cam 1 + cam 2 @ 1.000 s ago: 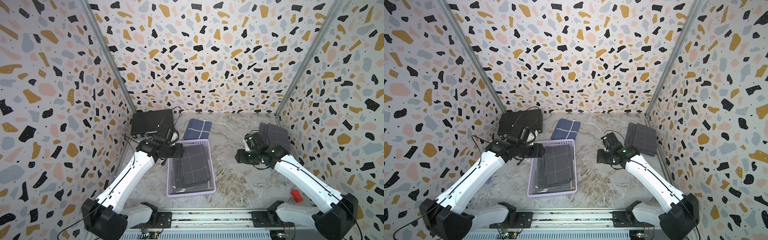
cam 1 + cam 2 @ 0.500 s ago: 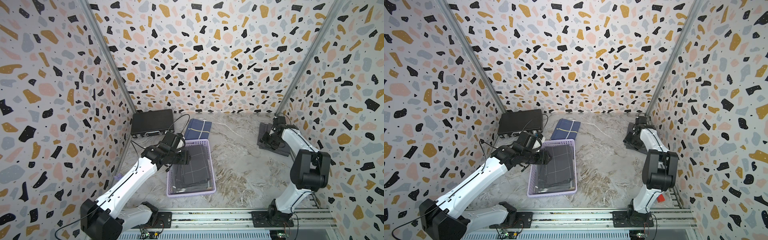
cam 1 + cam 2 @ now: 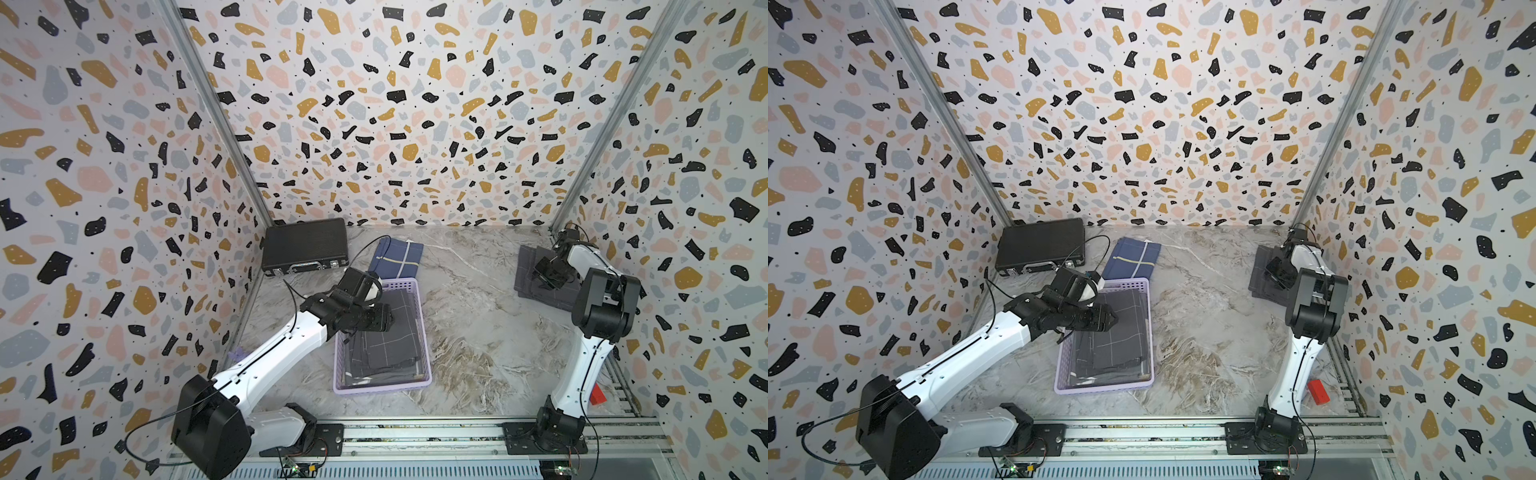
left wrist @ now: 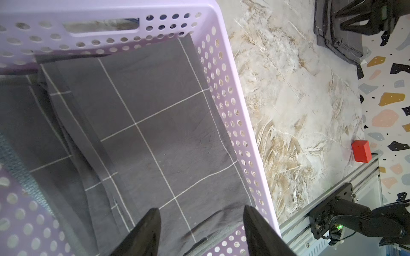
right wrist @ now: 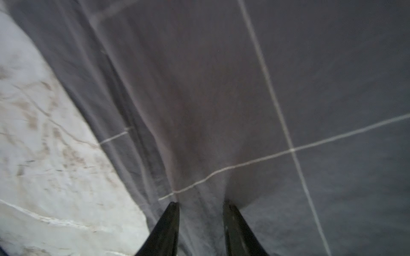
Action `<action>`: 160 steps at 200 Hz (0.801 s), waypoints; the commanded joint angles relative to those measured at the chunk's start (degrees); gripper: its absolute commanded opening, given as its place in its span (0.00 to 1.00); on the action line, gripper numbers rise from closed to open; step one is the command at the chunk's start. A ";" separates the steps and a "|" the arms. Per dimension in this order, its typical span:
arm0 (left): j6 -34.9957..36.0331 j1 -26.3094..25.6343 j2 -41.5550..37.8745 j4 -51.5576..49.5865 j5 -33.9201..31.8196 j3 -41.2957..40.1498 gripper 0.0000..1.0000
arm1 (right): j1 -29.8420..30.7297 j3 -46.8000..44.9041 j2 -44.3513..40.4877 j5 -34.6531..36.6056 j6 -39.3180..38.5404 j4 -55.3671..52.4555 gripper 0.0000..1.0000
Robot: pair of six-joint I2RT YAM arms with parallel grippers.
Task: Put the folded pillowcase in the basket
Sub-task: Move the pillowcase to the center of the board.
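Note:
The lilac basket (image 3: pixel 424 332) stands left of the middle of the table in both top views, its wall also showing in the left wrist view (image 4: pixel 230 104). Grey checked cloth (image 3: pixel 390 336) lies inside it. My left gripper (image 4: pixel 200 212) hovers open over that cloth, at the basket's far left part (image 3: pixel 1115 320). A folded pillowcase (image 3: pixel 524 276), grey with thin white lines, lies flat by the right wall. My right gripper (image 5: pixel 200 204) presses down on it near its edge, with a ridge of the fabric (image 5: pixel 221 88) pinched between the narrowed jaws.
A black hard case (image 3: pixel 305 245) sits in the far left corner. A folded blue cloth (image 3: pixel 397 257) lies just behind the basket. A small red block (image 3: pixel 1318 390) rests by the right arm's base. The metal rail (image 3: pixel 415 432) runs along the front.
My right arm swung from mid-table to the pillowcase by the right wall and its jaws narrowed on the fabric. My left gripper moved over the basket, still open.

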 commanded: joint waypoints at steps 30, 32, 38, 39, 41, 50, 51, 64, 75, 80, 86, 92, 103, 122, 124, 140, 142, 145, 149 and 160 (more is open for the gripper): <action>-1.66 -1.25 -1.89 2.31 0.56 1.00 0.62 | 4.41 -13.21 -5.94 -7.46 2.31 3.05 0.31; -1.79 -1.35 -2.05 2.30 0.49 0.94 0.62 | 4.80 -13.81 -6.10 -7.67 2.49 3.10 0.30; -2.15 -1.45 -2.56 2.17 0.40 0.71 0.61 | 5.87 -15.61 -6.55 -8.39 3.26 3.60 0.29; -2.20 -1.51 -2.65 2.13 0.41 0.70 0.61 | 6.17 -16.10 -6.58 -8.63 3.38 3.82 0.29; -2.30 -1.59 -2.84 2.12 0.43 0.60 0.61 | 6.72 -16.97 -6.78 -9.08 3.61 4.33 0.29; -2.64 -2.10 -3.83 2.09 0.16 0.30 0.60 | 8.57 -19.92 -7.27 -11.19 3.87 5.60 0.29; -2.71 -2.18 -3.95 2.13 0.08 0.27 0.60 | 8.74 -20.23 -7.29 -11.31 3.94 5.61 0.29; -3.32 -2.95 -5.39 1.70 -0.86 0.07 0.60 | 10.66 -25.35 -8.79 -13.22 5.21 8.00 0.29; -3.71 -3.30 -6.30 1.15 -1.18 0.14 0.60 | 11.69 -29.62 -12.42 -12.87 5.70 9.26 0.29; -4.02 -3.48 -6.77 0.93 -1.24 0.16 0.59 | 11.94 -32.16 -14.21 -13.92 6.33 11.10 0.29; -4.36 -3.73 -7.32 0.61 -1.32 0.25 0.59 | 12.00 -34.58 -15.96 -15.34 7.09 12.46 0.30; -4.55 -3.96 -7.90 0.06 -1.19 0.40 0.59 | 12.00 -36.10 -17.24 -16.56 7.07 12.64 0.30; -4.78 -4.53 -9.07 -1.06 -1.52 0.89 0.58 | 12.00 -37.00 -18.56 -17.36 5.89 10.71 0.30; -5.36 -5.63 -10.85 -2.18 -2.55 1.38 0.58 | 12.24 -39.86 -20.67 -20.42 5.00 9.82 0.30; -5.46 -5.68 -11.02 -2.21 -2.55 1.45 0.58 | 12.25 -40.33 -21.07 -20.66 5.05 9.87 0.29; -6.19 -6.61 -11.86 -2.74 -2.82 1.65 0.58 | 13.29 -44.51 -25.53 -21.38 5.24 9.92 0.29; -6.31 -6.76 -11.93 -2.81 -2.82 1.72 0.58 | 13.42 -45.05 -26.22 -21.30 5.29 9.87 0.29; -6.48 -6.95 -12.02 -2.82 -2.89 1.80 0.58 | 13.72 -45.95 -27.29 -21.20 5.29 9.76 0.29; -6.61 -7.20 -12.11 -2.88 -2.95 1.87 0.58 | 14.18 -47.16 -28.82 -21.14 5.50 9.79 0.29; -6.90 -7.86 -12.15 -3.04 -3.16 2.17 0.58 | 15.22 -49.97 -33.22 -20.08 5.63 9.26 0.29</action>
